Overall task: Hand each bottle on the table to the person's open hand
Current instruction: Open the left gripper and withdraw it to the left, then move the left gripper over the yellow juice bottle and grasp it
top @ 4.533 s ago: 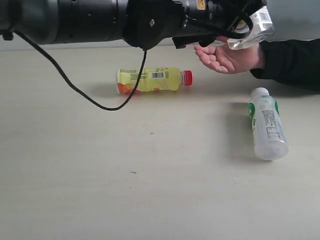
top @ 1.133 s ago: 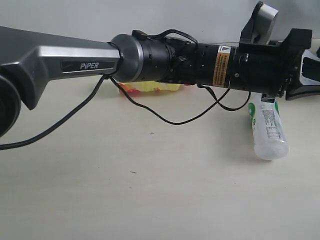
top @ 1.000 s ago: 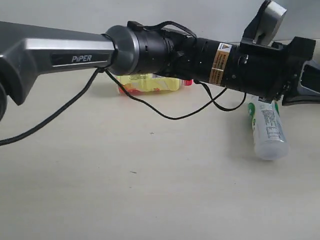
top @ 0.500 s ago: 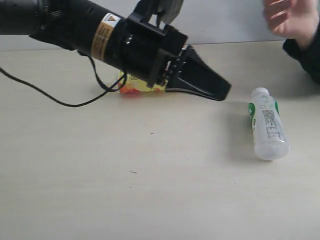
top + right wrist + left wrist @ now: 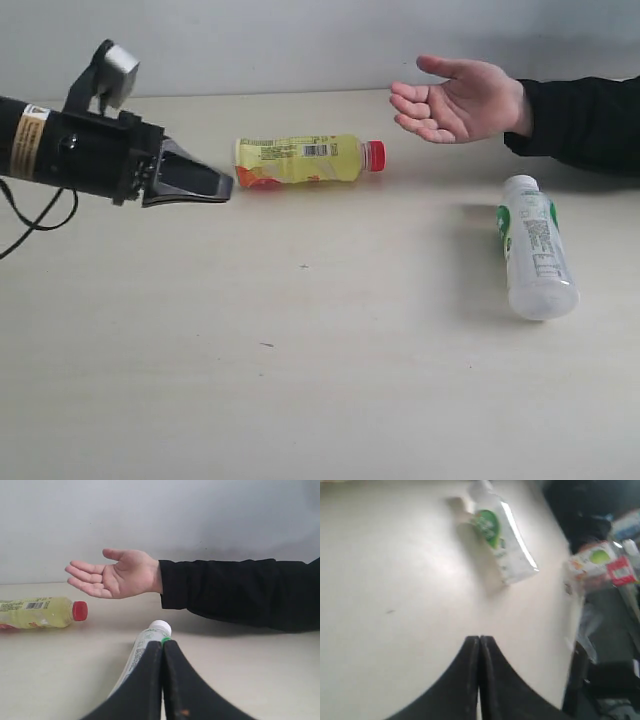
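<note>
A yellow bottle with a red cap lies on its side on the beige table; the right wrist view also shows this yellow bottle. A milky-white bottle with a green-white label lies at the right, below the person's open hand. My left gripper is shut and empty, hovering just left of the yellow bottle. In the left wrist view the left gripper points toward the milky-white bottle. My right gripper is shut and empty, with the milky-white bottle beyond its tips. The open hand waits palm up.
The person's black sleeve rests along the table's far right. A cable hangs from the left arm. Past the table edge, the left wrist view shows blurred clutter on the floor.
The left arm has pulled back from the hand to the left side, its gripper now shut and empty. The clear bottle it held 4.5 s ago is gone; the open hand is back in place.
</note>
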Robot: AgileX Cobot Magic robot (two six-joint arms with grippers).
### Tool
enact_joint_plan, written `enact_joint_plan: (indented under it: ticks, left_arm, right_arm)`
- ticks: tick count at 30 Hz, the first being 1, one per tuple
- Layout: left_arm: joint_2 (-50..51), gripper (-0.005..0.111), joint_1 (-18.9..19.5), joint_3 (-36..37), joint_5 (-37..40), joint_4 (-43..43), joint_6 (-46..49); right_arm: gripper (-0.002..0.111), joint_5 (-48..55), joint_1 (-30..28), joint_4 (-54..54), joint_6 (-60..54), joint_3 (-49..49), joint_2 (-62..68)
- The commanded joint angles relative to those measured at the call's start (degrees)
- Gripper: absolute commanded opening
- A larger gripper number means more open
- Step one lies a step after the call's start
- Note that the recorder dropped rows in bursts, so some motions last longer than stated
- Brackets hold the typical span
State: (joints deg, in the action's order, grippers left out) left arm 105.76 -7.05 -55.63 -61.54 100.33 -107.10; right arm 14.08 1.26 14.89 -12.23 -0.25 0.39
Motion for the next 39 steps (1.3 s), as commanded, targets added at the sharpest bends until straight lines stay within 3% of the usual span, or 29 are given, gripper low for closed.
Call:
enact_joint_plan:
  ticks: [1, 3, 6, 8, 10, 18, 23, 25, 33, 39]
  left_arm:
    - [-1.3, 0.0, 5.2, 4.2, 12.1, -0.4, 0.2]
    - [-3.3, 0.0, 6.6, 6.4, 22.0, -0.4, 0.6]
    - [-7.6, 0.0, 6.5, 11.0, 40.7, -0.4, 7.6]
    - [-10.0, 0.0, 6.5, 13.8, 49.1, -0.4, 12.4]
    - [-12.0, 0.0, 6.5, 16.6, 55.0, -0.4, 16.3]
    - [-14.8, 0.0, 6.3, 22.6, 71.7, -1.0, 15.3]
    - [-16.9, 0.0, 2.3, 25.0, 91.3, -11.4, 19.0]
    - [-17.1, 0.0, -0.1, 24.9, 95.7, -14.5, 19.9]
    - [-17.1, 0.0, -10.3, 23.4, 88.0, -14.3, 20.0]
    - [-17.1, 0.0, -16.6, 19.8, 77.7, -37.9, 35.1]
  right_arm:
    - [0.0, -0.4, 0.1, 0.1, 0.0, 0.3, -0.4]
    - [0.0, -0.4, 0.1, 0.1, 0.0, 0.3, -0.4]
    - [0.0, -0.4, 0.1, 0.1, 0.0, 0.3, -0.4]
    - [0.0, -0.4, 0.1, 0.1, 0.0, 0.3, -0.4]
    - [0.0, -0.4, 0.1, 0.1, 0.0, 0.3, -0.4]
    - [0.0, -0.4, 0.1, 0.1, 0.0, 0.3, -0.4]
    - [0.0, -0.4, 0.1, 0.1, 0.0, 0.3, -0.4]
    - [0.0, -0.4, 0.1, 0.1, 0.0, 0.3, -0.4]
    - [0.0, -0.4, 0.1, 0.1, 0.0, 0.3, -0.4]
    - [0.0, -0.4, 0.1, 0.1, 0.0, 0.3, -0.4]
